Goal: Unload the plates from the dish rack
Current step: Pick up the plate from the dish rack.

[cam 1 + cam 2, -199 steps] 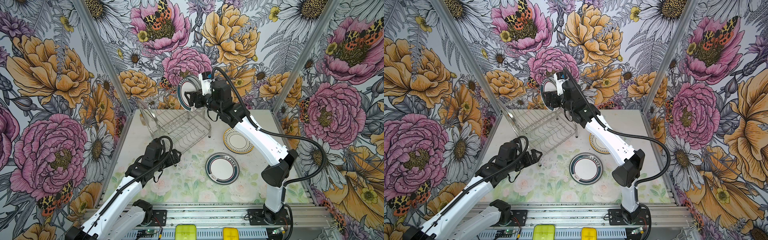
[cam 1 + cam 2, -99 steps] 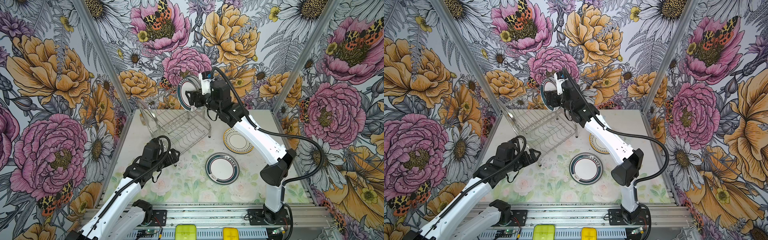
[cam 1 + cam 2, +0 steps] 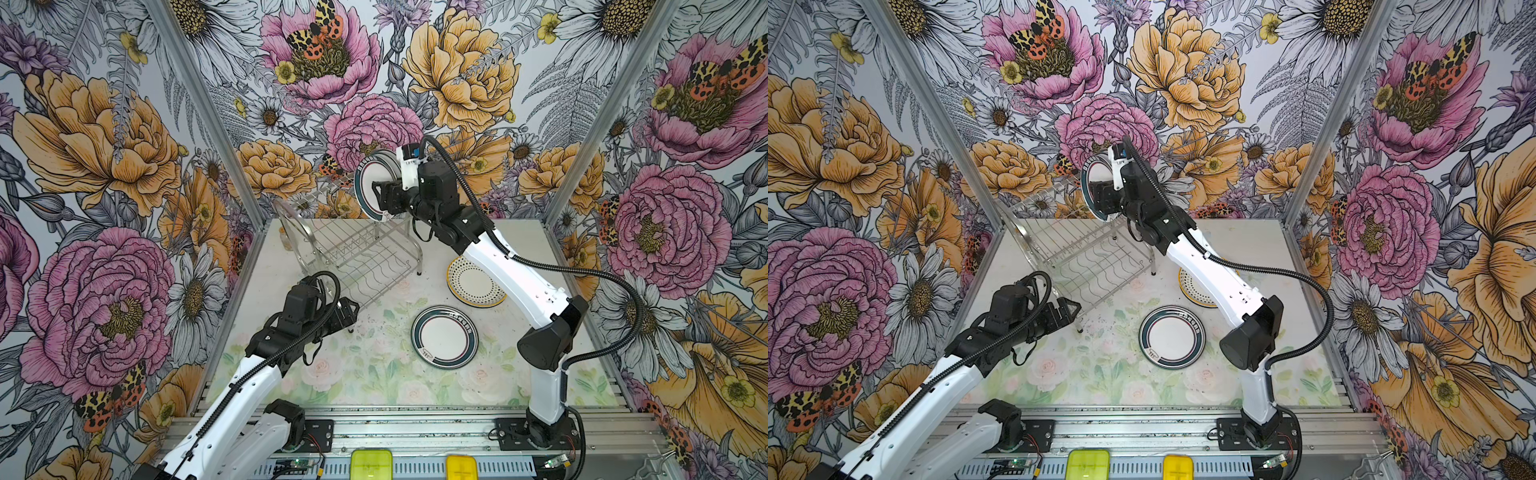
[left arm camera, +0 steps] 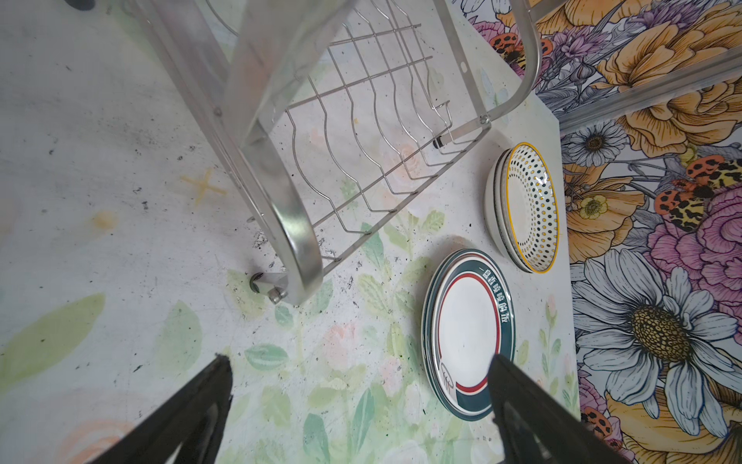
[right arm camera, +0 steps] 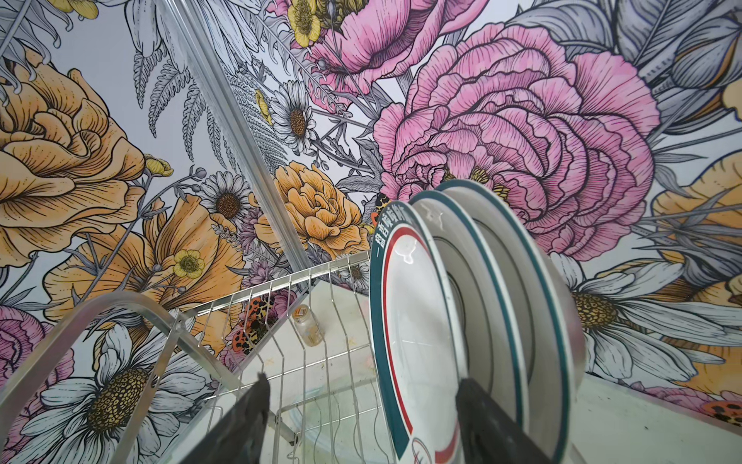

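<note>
- Left gripper (image 4: 359,363) hangs wide open and empty, near the front foot of the dish rack (image 3: 365,257); free table (image 3: 374,374) around it.
- Beside the rack, the banded plates (image 3: 444,336) and dotted plates (image 3: 473,282) lie unmoved.
- Right gripper (image 5: 361,379), open, straddles the rim of the front plate (image 5: 413,341) on the rack's upper tier.

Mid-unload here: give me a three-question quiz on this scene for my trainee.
1. True or false: the left gripper holds a plate.
2. How many plates stand upright in the dish rack?
3. The right gripper straddles: A) the plate nearest the empty slots; B) the middle plate; C) nothing.
Key: 1 false, it is open and empty; 2 three; 3 A.
</note>
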You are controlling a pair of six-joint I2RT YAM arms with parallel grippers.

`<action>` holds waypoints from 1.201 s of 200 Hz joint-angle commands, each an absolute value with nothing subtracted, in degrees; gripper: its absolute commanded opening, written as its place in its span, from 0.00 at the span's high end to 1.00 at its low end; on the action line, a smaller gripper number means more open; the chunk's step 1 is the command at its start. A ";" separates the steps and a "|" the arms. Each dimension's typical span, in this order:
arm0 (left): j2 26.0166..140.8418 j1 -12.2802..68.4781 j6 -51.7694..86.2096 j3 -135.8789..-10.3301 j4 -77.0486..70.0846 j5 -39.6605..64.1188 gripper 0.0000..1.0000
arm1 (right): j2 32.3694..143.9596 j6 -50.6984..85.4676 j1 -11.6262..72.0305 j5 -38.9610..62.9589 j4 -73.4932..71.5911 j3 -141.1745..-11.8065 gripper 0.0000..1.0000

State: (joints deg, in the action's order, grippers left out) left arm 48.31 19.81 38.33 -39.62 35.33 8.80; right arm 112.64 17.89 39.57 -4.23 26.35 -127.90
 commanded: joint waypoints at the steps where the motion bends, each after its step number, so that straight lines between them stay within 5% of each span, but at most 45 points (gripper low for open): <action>1: 47.46 18.90 36.82 -38.85 35.25 10.07 0.01 | 112.70 16.01 39.64 -6.37 26.36 -128.03 0.25; 110: 47.29 18.45 36.57 -38.58 35.29 10.11 0.01 | 111.96 15.63 39.29 -8.04 26.28 -126.03 0.27; 240: 47.46 17.91 36.39 -38.67 35.25 10.52 0.01 | 117.54 15.64 38.50 -6.30 26.28 -131.37 0.50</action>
